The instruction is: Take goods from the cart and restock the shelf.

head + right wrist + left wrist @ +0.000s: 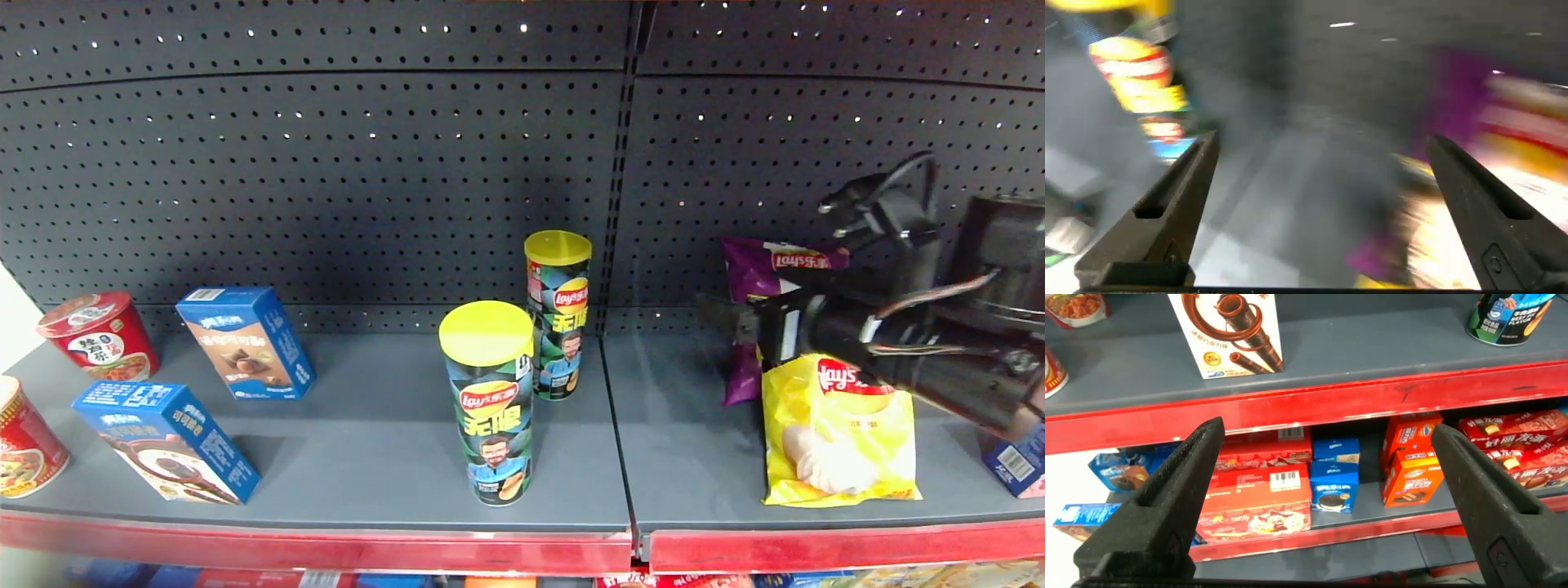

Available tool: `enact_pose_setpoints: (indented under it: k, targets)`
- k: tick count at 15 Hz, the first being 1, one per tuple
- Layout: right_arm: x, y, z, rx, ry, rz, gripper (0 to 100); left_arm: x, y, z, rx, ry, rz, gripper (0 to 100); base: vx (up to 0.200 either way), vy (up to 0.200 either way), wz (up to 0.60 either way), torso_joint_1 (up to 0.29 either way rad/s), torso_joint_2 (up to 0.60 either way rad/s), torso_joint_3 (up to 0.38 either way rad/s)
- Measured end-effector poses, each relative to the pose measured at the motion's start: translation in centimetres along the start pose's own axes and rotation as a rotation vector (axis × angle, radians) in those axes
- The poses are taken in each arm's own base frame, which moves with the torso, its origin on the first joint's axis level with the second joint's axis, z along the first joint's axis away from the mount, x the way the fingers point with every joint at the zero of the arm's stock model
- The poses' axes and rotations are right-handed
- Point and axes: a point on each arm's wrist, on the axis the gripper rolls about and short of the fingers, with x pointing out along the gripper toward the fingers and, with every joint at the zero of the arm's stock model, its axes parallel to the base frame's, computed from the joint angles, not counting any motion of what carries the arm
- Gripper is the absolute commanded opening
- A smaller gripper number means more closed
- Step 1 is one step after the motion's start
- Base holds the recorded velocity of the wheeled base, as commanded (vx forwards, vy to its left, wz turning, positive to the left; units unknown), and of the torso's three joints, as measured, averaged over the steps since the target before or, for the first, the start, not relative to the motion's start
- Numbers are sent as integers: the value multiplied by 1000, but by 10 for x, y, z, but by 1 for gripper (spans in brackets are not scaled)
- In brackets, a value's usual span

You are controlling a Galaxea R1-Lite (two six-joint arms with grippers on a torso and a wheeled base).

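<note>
Chips bag (841,457), yellow, stands upright, long axis vert.

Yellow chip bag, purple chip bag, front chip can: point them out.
Yellow chip bag (841,449), head view, front panel centre.
Purple chip bag (741,279), head view, upper left part.
Front chip can (494,416), head view, side label.

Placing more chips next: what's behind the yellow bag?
A purple bag stands behind the yellow bag, near the pegboard. The right arm and the yellow bag cover much of it; anything lower behind is hidden.
</note>
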Motion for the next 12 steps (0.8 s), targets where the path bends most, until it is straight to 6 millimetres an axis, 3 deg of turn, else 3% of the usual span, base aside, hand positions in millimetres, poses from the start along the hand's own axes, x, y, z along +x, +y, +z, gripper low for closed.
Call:
enact_pose_setpoints:
  k: [2,4,8,12]
  targets:
    - [-34,-32,3,11,-33,-104,100,0,0,0,0,0,0,100,0,0,0,0,0,0]
    - [-72,-46,-15,41,-18,-167,100,0,0,0,0,0,0,100,0,0,0,0,0,0]
    - [-141,-44,-70,119,33,-231,100,0,0,0,0,0,0,100,0,0,0,0,0,0]
    - [-191,-34,-115,147,78,-287,100,0,0,0,0,0,0,100,0,0,0,0,0,0]
